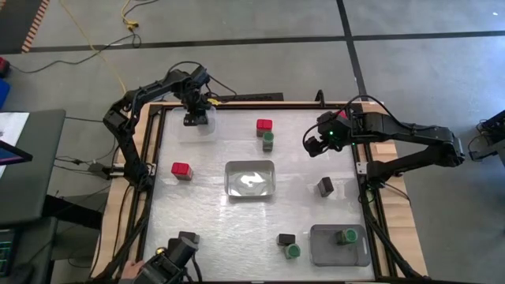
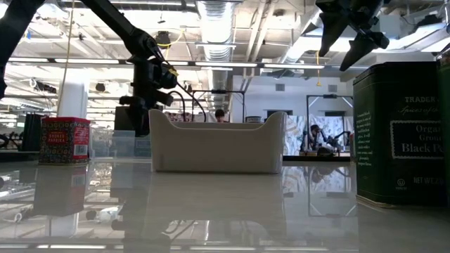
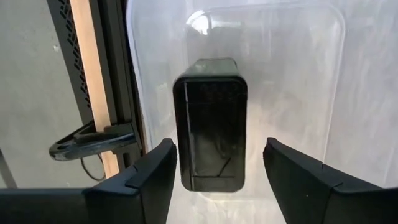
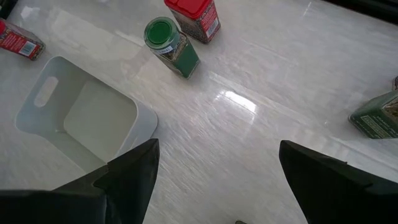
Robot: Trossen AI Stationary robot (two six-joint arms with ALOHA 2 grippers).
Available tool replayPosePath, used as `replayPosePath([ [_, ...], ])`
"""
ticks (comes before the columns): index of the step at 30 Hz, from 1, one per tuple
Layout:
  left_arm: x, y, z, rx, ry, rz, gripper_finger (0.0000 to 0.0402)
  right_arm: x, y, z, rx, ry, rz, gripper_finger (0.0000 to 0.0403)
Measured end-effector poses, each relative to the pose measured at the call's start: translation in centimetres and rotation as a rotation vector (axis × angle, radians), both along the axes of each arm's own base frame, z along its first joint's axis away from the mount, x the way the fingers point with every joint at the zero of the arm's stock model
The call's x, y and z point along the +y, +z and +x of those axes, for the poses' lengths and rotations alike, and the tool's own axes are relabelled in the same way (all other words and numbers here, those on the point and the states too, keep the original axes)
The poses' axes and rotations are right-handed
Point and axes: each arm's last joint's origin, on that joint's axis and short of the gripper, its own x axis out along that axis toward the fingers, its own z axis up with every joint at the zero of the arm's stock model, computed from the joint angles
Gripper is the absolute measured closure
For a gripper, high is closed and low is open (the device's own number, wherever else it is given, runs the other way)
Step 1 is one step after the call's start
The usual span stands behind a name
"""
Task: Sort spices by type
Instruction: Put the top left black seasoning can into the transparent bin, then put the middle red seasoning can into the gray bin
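Note:
My left gripper (image 1: 196,118) hangs open over the clear tray (image 1: 208,131) at the table's far left corner. In the left wrist view its fingers stand on either side of a black boxy spice (image 3: 211,124), which stands upright in the clear tray (image 3: 298,74). My right gripper (image 1: 317,143) is open and empty above the far right part of the table. In the right wrist view (image 4: 217,149) it looks down on a green round-capped spice (image 4: 171,45) and a red square-capped spice (image 4: 196,15) standing side by side.
A white tray (image 1: 250,177) sits mid-table. A red-capped spice (image 1: 181,170) stands to its left, a black one (image 1: 326,186) to its right. Near the front are a black (image 1: 286,239) and a green one (image 1: 293,251). The grey tray (image 1: 323,251) holds a green-capped spice (image 1: 346,236).

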Motion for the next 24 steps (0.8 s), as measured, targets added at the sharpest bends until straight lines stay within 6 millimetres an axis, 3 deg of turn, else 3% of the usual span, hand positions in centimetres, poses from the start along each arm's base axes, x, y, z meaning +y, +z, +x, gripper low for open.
replayPosePath([
  [12,-0.2,0.5,-0.2,-0.010,0.061,0.002,0.0172,0.0,0.0,0.0,0.000,0.002,-0.001,0.0046],
  [24,-1.9,4.8,-1.4,-0.101,0.090,0.110,0.0173,0.0,0.0,0.0,0.001,0.002,-0.001,0.0046],
])
